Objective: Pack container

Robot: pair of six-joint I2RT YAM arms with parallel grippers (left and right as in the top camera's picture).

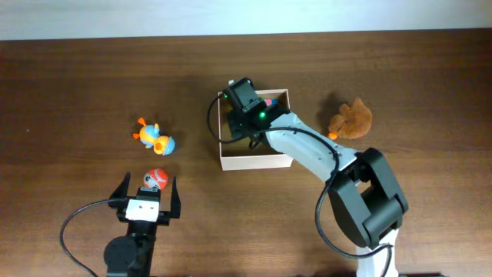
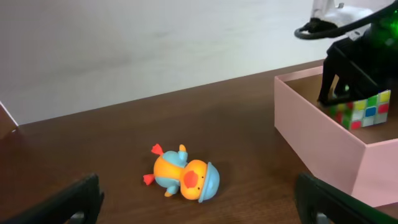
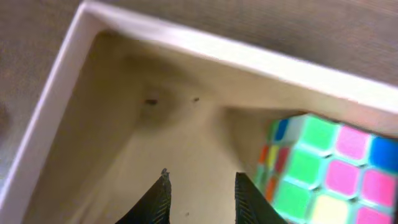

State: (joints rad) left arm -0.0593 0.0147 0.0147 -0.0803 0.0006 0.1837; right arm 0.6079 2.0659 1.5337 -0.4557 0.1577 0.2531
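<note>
The right gripper (image 3: 202, 176), narrowly parted and empty, hangs inside the container (image 1: 255, 161) beside the colour cube (image 3: 323, 168). The left gripper (image 1: 150, 181), spread wide, faces the red round toy (image 1: 156, 178); the container lies to its right.

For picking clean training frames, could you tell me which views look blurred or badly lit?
Right wrist: soft throughout, the container and colour cube smeared. Left wrist: duck toy sharp, wall behind washed out. Overhead: evenly lit, crisp.
</note>
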